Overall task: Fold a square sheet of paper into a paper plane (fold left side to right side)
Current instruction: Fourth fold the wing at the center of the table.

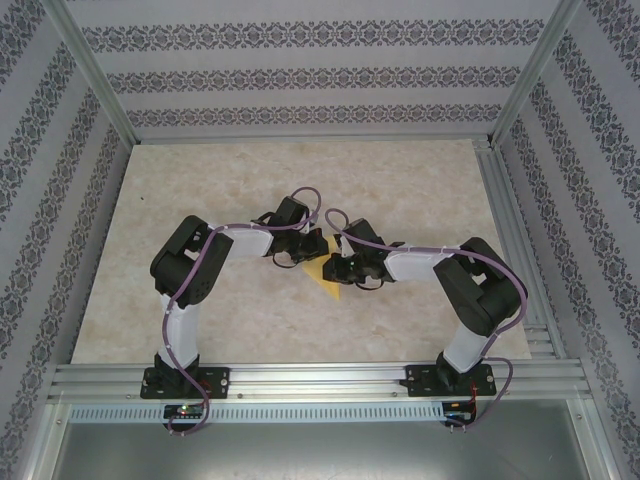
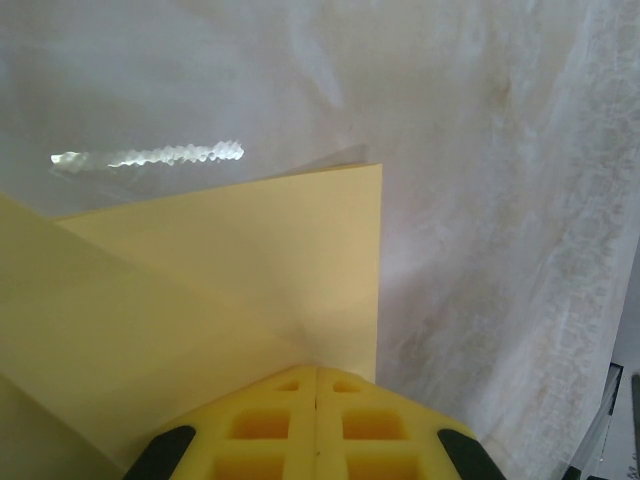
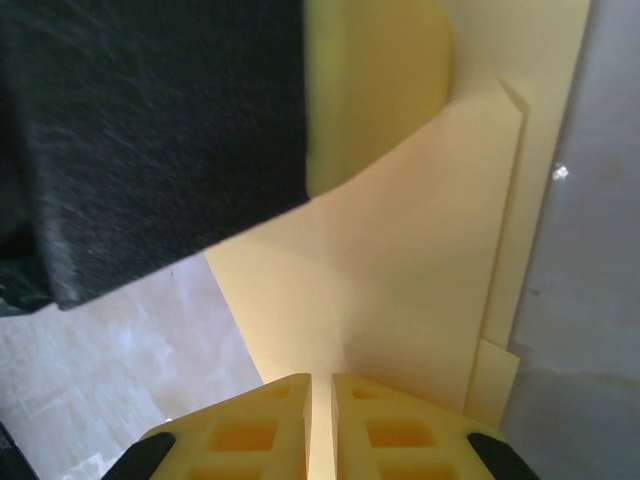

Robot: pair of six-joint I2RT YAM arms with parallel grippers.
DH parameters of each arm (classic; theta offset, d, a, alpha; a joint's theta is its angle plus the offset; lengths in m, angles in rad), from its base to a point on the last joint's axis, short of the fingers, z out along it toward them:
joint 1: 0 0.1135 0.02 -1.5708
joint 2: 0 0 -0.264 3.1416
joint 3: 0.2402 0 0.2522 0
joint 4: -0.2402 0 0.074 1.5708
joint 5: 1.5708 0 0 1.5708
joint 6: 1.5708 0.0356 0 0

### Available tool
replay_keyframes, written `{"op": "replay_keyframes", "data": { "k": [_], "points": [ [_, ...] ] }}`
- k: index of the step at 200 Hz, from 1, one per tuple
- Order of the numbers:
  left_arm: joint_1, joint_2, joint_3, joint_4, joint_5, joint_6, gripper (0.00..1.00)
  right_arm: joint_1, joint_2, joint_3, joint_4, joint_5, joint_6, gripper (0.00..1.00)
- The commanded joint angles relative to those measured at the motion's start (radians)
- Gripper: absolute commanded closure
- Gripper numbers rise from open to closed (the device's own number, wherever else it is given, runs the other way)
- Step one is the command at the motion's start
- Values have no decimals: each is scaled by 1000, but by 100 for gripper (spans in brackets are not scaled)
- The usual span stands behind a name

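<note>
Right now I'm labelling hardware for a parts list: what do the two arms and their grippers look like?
The left arm and right arm have white links, black joint housings and purple cables looping alongside. The left gripper and right gripper carry yellow fingers with square recesses and black outer corners.

Top view: moderately bright, even diffuse light from above, with only faint soft shadows on the table (image 1: pixel 400 190) and slight wide-angle bending at the frame edges. Left wrist view: washed out and hazy, with a wavy white glare streak (image 2: pixel 150 155) on the glossy surface. Right wrist view: a large dark form (image 3: pixel 140 130) at upper left is only slightly soft, while the sheet of paper (image 3: pixel 400 260) is evenly lit and reasonably sharp.
</note>
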Motion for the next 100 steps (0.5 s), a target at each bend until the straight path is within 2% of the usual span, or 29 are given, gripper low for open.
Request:
{"op": "replay_keyframes", "data": {
  "k": [1,43,100],
  "points": [
    [0,39,-15,-55,-95,34,97,-8,1,23,39,23,-4,86],
    [0,42,-15,-55,-94,34,97,-7,51,32,60,38,-10,86],
    [0,45,-14,-58,-94,37,97,30,24,-13,-127,61,-79,86]
  ]
}}
